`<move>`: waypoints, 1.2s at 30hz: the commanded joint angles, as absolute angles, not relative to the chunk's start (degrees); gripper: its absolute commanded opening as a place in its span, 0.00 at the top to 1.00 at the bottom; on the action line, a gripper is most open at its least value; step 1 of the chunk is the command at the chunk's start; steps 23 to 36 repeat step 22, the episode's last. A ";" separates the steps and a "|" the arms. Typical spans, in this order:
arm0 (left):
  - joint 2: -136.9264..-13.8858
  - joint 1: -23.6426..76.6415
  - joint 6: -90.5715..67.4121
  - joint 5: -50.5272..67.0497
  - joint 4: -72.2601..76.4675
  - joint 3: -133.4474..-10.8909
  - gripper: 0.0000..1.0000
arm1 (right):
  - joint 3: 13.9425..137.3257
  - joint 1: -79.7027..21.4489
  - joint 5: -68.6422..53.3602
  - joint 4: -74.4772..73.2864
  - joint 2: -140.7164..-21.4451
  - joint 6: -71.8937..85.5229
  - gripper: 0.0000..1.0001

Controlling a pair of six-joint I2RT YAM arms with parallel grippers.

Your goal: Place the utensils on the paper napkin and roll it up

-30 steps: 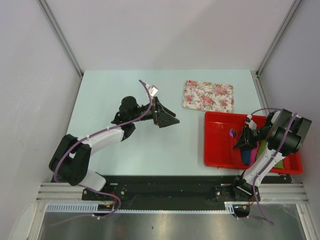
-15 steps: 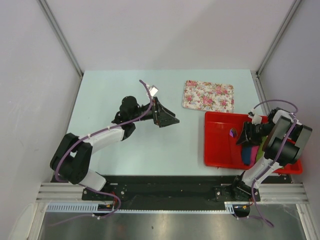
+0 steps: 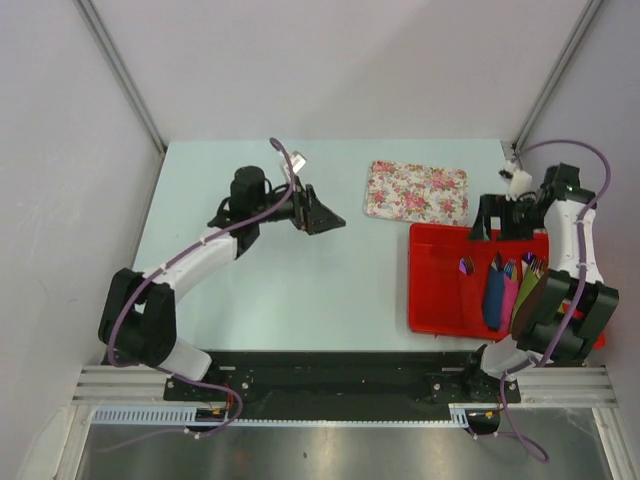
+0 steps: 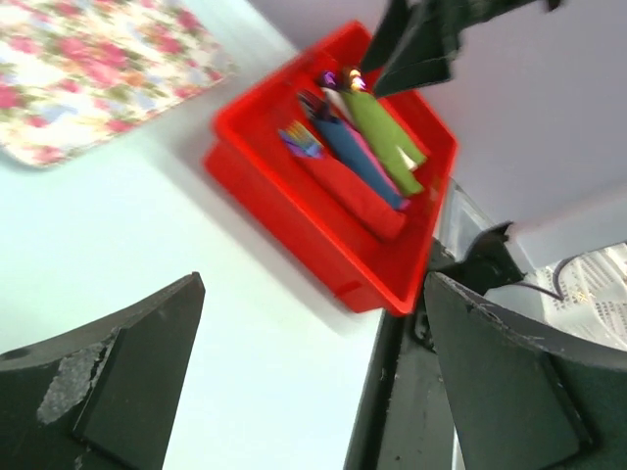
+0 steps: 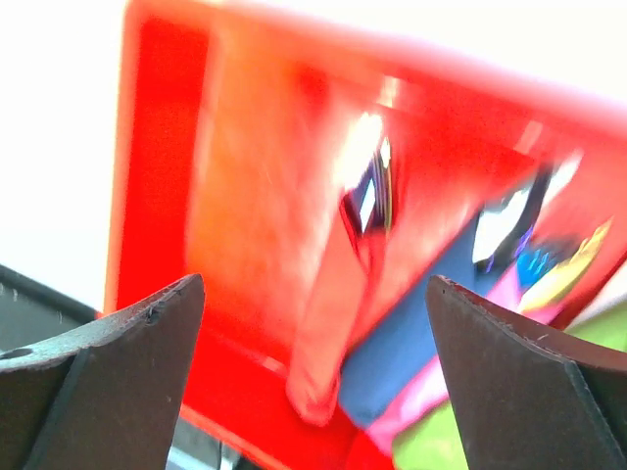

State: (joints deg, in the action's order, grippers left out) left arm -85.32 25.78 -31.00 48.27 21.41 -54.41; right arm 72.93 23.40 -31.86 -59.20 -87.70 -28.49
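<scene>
Grey walls close in a pale worktop (image 3: 300,290), and we take the red tray (image 3: 430,305) at its near right as our landmark. The napkin (image 4: 358,191) lies inside this tray, already rolled into a red tube. It sits on the tray's left side, with a blue roll (image 3: 494,298), a pink roll (image 3: 510,292) and a green roll (image 3: 527,290) beside it toward the tray's right. The utensils (image 4: 302,137) are wrapped inside the napkin, and only their dark, shiny tips poke out at the end nearer the tray's far rim. The tube's long axis runs from the far rim toward the near rim.

The right tool (image 5: 315,284) hangs over the tray's far rim with its fingers spread wide, holding nothing. It looks down along the tube from the utensil end. The left tool (image 4: 313,294) is well apart to the left of the tray, over the worktop, likewise spread and empty. A floral mat (image 3: 416,192) lies just beyond the tray's far left corner.

We judge the rolling done and the tube stowed. Should it need a nudge, the right arm is much the nearer. Its fingers would have to straddle the tube across its width, coming down from the far-rim end.
</scene>
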 commanded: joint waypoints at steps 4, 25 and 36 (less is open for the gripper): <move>-86.73 14.43 -9.69 44.30 -21.93 -77.32 0.00 | 85.24 8.72 -32.44 -46.51 -84.55 -13.63 0.00; -71.90 -8.79 6.59 27.33 -43.69 -73.22 0.00 | 85.07 -17.23 -25.05 -35.33 -91.50 -5.89 0.00; -71.90 -8.79 6.59 27.33 -43.69 -73.22 0.00 | 85.07 -17.23 -25.05 -35.33 -91.50 -5.89 0.00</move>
